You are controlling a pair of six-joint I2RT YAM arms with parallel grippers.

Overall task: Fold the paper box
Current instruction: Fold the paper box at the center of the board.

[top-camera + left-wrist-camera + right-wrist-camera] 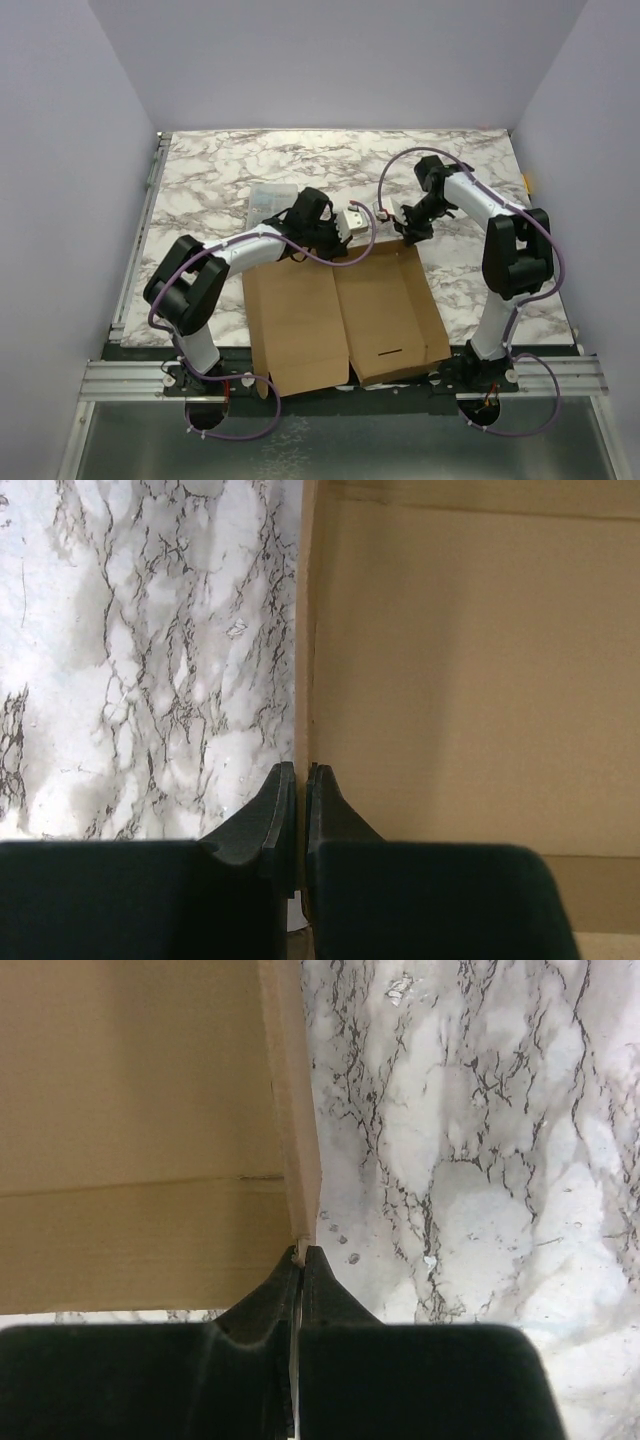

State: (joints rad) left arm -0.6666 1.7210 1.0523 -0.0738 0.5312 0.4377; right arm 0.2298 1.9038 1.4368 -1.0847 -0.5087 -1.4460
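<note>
The paper box (340, 310) is a brown cardboard sheet lying partly folded at the table's near middle, with a raised wall along its right side. My left gripper (342, 240) is at the box's far edge. In the left wrist view it (301, 775) is shut on the thin upright edge of the cardboard (460, 680). My right gripper (410, 236) is at the far right corner. Seen from the right wrist, it (301, 1253) is shut on the tip of a cardboard flap (130, 1110).
A small clear plastic case (268, 203) sits on the marble table (300, 160) just behind the left arm's wrist. Purple cables loop over both arms. Plain walls close in the table on three sides.
</note>
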